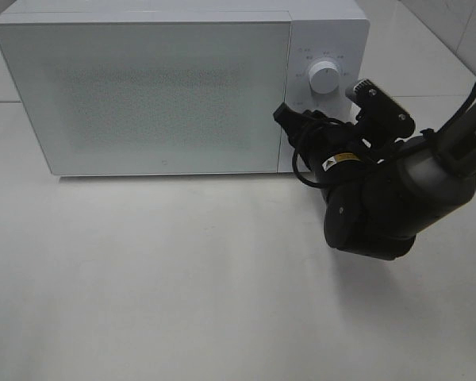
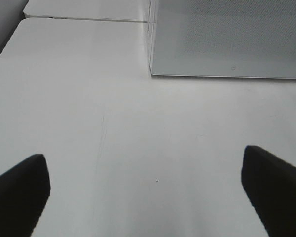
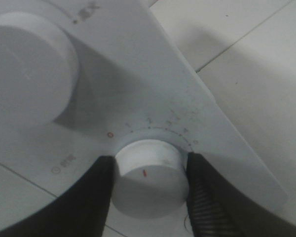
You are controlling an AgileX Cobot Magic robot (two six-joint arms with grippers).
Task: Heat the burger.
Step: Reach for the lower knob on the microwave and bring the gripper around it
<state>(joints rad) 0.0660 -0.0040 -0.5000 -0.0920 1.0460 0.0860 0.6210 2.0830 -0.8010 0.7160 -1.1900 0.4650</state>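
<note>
While the white box-shaped microwave oven [image 1: 166,95] stands on the pale tabletop [image 1: 182,278] with its dotted, frosted door closed, the right gripper [image 3: 149,168] is at the control panel beside that door. Its two black fingers [image 3: 89,197] press against opposite sides of the lower dial [image 3: 147,183], a white round plastic knob with a short red mark on its face, so the pincer is clamped on that knob. A printed arc of small figures, starting from a red zero [image 3: 109,134], curves round the lower dial. The upper dial [image 1: 324,78], a larger plain white round knob, is free and sits just beside the gripped one on the same panel. In the high view the dark right arm [image 1: 381,206] reaches in from the right side and hides the lower dial.

The left gripper [image 2: 148,192] hangs over bare tabletop near the front corner of the oven on the door side. Its black fingers [image 2: 19,190] are spread wide apart with nothing between them.

The burger shows in none of the views. The frosted door gives no sight of the inside, so I cannot tell where it lies.
</note>
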